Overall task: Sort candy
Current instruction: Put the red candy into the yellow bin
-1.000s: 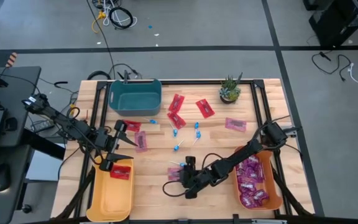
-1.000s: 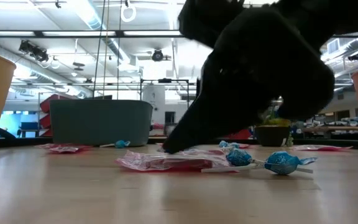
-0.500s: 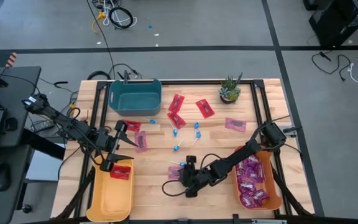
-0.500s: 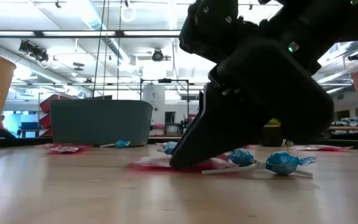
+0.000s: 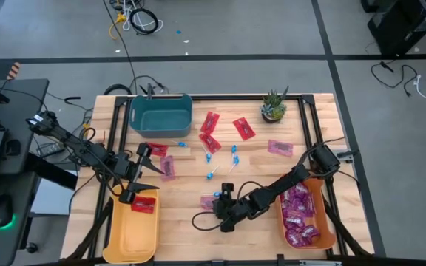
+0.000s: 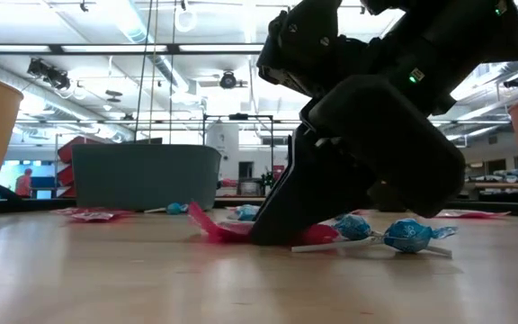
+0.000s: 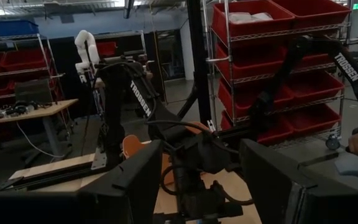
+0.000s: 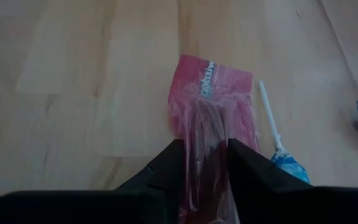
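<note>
A pink packet [image 8: 211,93] of candy lies near the table's front middle, with my right gripper [image 5: 214,205] closing on it. Blue lollipops [image 6: 408,236] lie right beside it. More red packets [image 5: 211,133], pink packets [image 5: 279,148] and lollipops [image 5: 234,155] are scattered over the wood. My left gripper [image 5: 149,173] hangs open over the far end of the yellow bin [image 5: 124,240], which holds a red packet [image 5: 143,204]. My right gripper is closing on the pink packet's near end [image 8: 205,146] between its two fingers [image 8: 166,167], bunching the film. The fingers slant down from the table's right and lie along the packet. The packet's far part rests on the wood, and its left end [image 6: 198,220] curls up off it.
The orange bin [image 5: 330,225] at the front right holds purple packets [image 5: 298,214]. A teal bin [image 5: 160,112] stands at the back left and a small potted plant [image 5: 274,107] at the back right. A lollipop's stick [image 8: 268,118] lies next to my right fingers.
My right gripper has tipped further down onto the pink packet and is closing on it. The packet, flat on the wood a second ago, has bunched up, and its left end has risen while the rest stays down.
</note>
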